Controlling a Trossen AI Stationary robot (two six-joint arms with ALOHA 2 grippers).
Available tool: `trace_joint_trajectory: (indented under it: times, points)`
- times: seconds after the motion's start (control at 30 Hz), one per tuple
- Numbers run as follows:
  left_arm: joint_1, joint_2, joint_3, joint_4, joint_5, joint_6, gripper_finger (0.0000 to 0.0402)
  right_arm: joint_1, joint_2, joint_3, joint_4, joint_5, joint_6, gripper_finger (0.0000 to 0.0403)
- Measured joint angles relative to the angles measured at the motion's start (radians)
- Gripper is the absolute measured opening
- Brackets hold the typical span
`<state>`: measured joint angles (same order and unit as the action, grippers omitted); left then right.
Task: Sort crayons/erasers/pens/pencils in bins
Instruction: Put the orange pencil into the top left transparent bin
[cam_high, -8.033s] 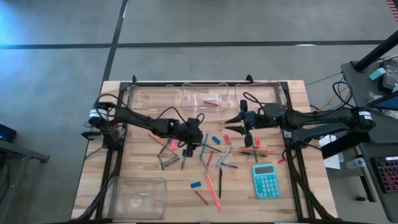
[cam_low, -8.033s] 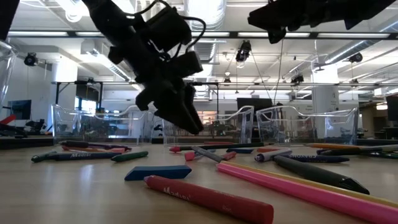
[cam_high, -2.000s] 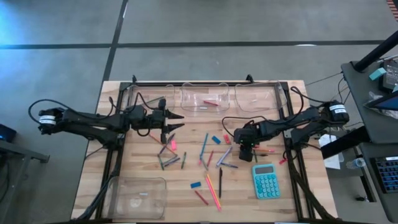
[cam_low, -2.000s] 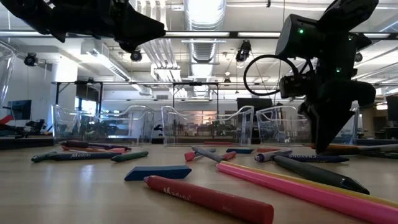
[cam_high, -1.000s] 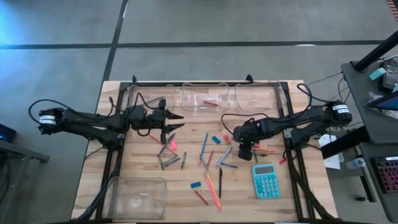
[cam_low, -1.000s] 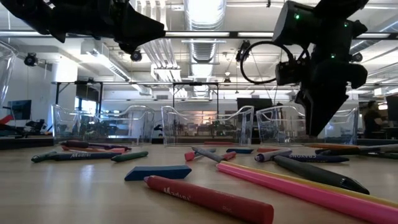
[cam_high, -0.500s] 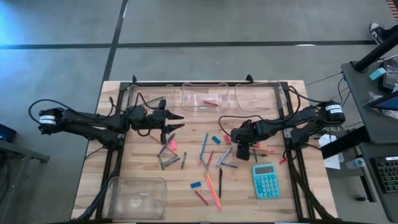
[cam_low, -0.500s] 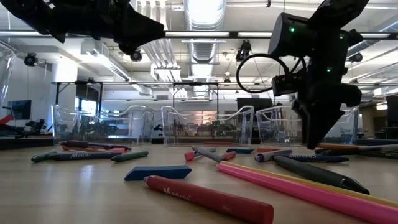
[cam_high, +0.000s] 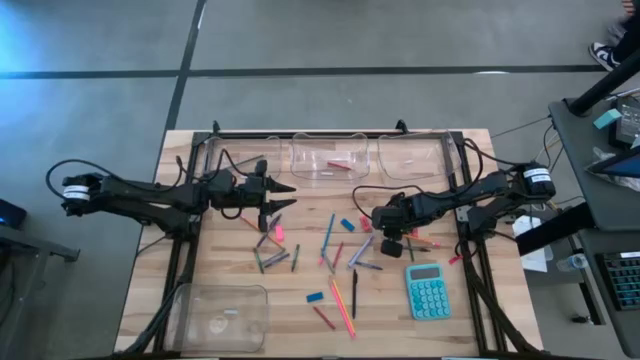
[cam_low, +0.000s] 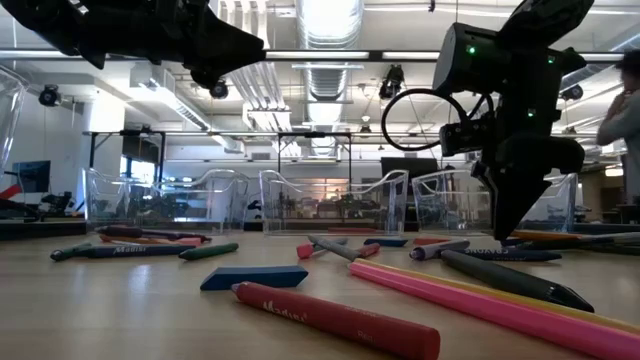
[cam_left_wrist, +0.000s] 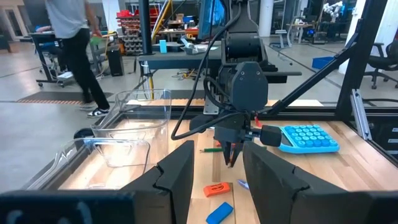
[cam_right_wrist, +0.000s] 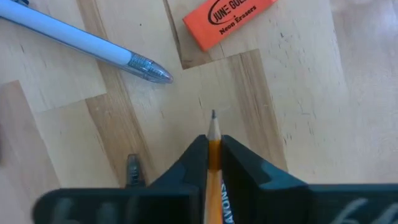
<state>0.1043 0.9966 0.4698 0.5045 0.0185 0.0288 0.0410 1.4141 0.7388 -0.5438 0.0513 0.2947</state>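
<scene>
now the right pincer (cam_right_wrist: 213, 144) is closed on an orange pencil (cam_right_wrist: 214, 163), low over the surface (cam_high: 240, 280) near the calculator (cam_high: 427, 291). next, i think, lift it toward a bin (cam_high: 415, 156). the left pincer (cam_high: 278, 200) waits half open.

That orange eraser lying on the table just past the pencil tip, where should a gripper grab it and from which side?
Pinch the orange eraser across its two long edges at mid-length, coming straight down from above. It lies flat on the table, so only those narrow sides offer purchase, and both look free; the pale pen lies apart from it.
</scene>
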Motion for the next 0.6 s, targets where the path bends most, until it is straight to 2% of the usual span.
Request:
trace_joint_trajectory:
  times: [0.37, 0.6]
  points:
    - [-0.001, 0.000, -0.001, 0.000, 0.000, -0.024, 0.0125, 0.000, -0.080, 0.067, -0.094, -0.006, 0.008, 0.0016]
    - [-0.001, 0.000, -0.004, 0.001, 0.000, -0.062, 0.0125, 0.000, -0.154, 0.191, 0.019, -0.002, -0.119, 0.0015]
